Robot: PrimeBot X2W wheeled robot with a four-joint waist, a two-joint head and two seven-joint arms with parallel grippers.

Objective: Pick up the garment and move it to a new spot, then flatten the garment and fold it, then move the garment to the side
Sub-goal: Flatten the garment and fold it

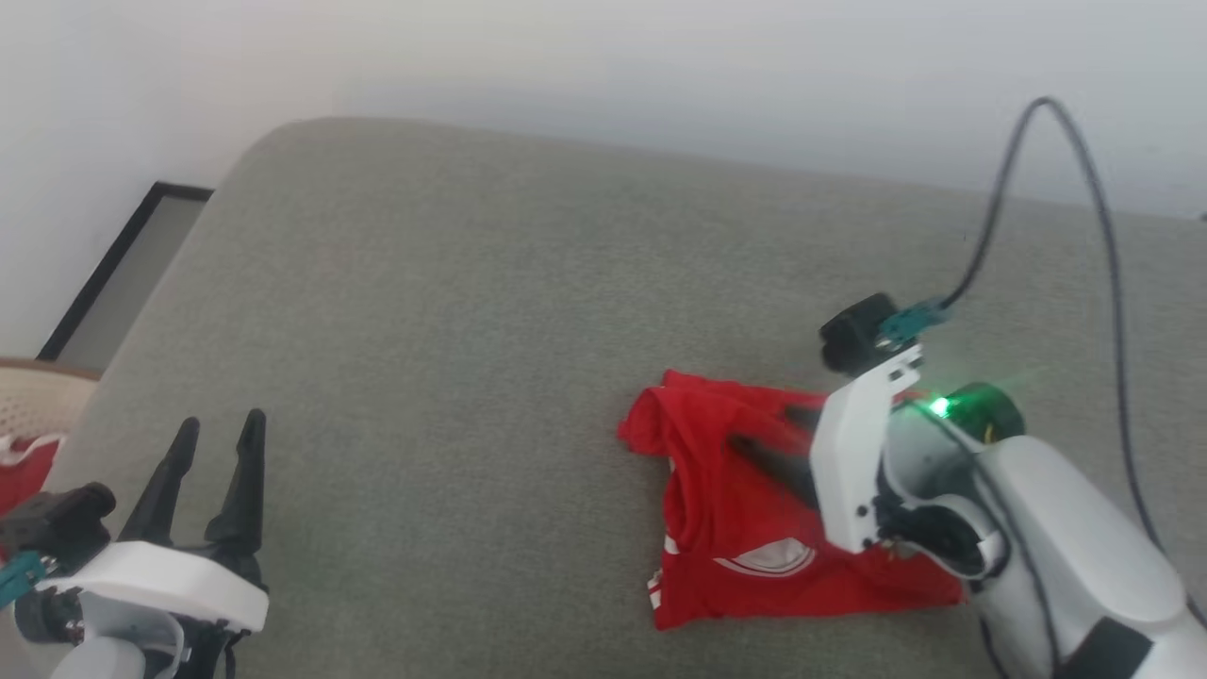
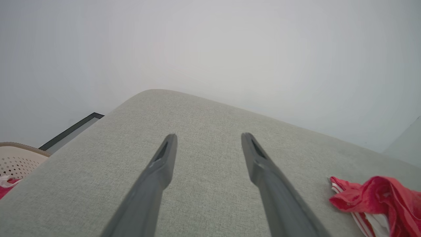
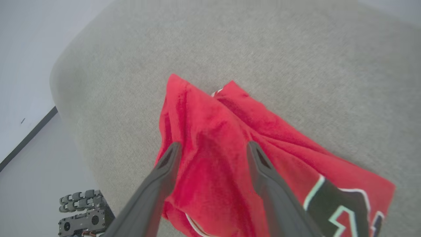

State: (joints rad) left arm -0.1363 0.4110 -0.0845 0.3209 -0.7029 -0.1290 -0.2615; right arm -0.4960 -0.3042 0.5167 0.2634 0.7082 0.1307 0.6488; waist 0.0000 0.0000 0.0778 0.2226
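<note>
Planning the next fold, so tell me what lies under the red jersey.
The red jersey lies crumpled directly on the grey upholstered cushion, which shows around its edges. Whatever sits beneath its folds is covered and cannot be seen.

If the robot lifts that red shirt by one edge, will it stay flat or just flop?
Probably flop: the garment already lies in soft folds, so it looks limp. It seems thin and light, likely to hang bunched from a pinch. Pushed, it may wrinkle rather than slide on the textured grey cushion.

Grey fabric cushion (image 1: 424, 283) with crumpled red garment (image 1: 745, 528) at right.
</note>
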